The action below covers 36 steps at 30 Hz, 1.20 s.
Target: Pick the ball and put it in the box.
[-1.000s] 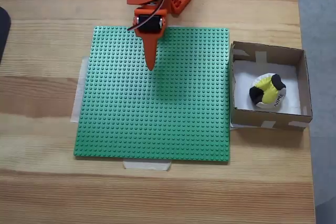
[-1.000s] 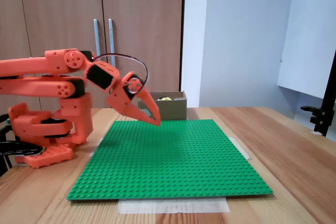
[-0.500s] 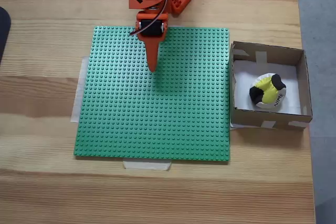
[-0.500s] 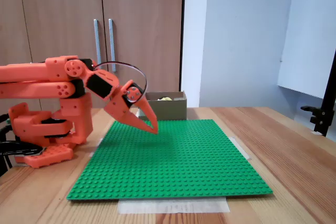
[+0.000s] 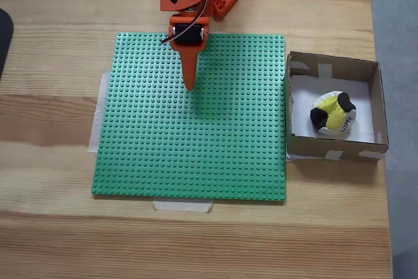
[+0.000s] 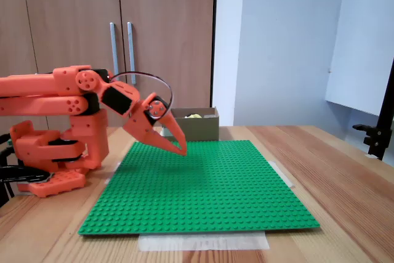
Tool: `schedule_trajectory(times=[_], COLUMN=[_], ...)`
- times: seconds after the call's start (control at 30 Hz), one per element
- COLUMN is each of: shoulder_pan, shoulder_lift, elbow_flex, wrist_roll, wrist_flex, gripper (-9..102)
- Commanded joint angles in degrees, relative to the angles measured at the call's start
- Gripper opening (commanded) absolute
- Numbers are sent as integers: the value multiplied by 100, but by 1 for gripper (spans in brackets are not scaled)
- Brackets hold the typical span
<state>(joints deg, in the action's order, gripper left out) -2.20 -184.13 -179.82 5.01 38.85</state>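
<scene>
My gripper point(image 5: 189, 85) hung closed and empty over the green baseplate point(image 5: 189, 148), its tapered tip pointing toward six o'clock in the top-down fixed view, at about twelve o'clock from the plate's middle. In the side-on fixed view the same gripper point(image 6: 182, 150) angled downward with its jaws together, the tip just above the studs and not touching them as far as I could tell. My arm was folded low and back toward its base point(image 6: 55, 152), which I took as a resting pose rather than a reach.

The ball point(image 5: 333, 114) lay inside the box point(image 5: 333, 65), on the white bottom, about at the box's centre, its lettered white patch facing up. The box sat on the wooden table point(image 5: 52, 115) just beside the baseplate's three o'clock edge, held down by pale tape, presumably so it would not slide when something dropped in. From the side only a yellow sliver of the ball point(image 6: 194, 115) showed above the cardboard wall of the box point(image 6: 197, 127).

With the ball in the box and my gripper well apart from both, I judged the task done; nothing called for another grasp.
</scene>
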Motion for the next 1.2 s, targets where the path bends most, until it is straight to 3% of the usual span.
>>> schedule_trajectory(times=[0.0, 1.17], shoulder_pan=[-53, 53], shoulder_lift=[-53, -53], elbow_flex=[-141, -404], wrist_roll=[18, 114], wrist_flex=[-123, -44], gripper=[0, 2])
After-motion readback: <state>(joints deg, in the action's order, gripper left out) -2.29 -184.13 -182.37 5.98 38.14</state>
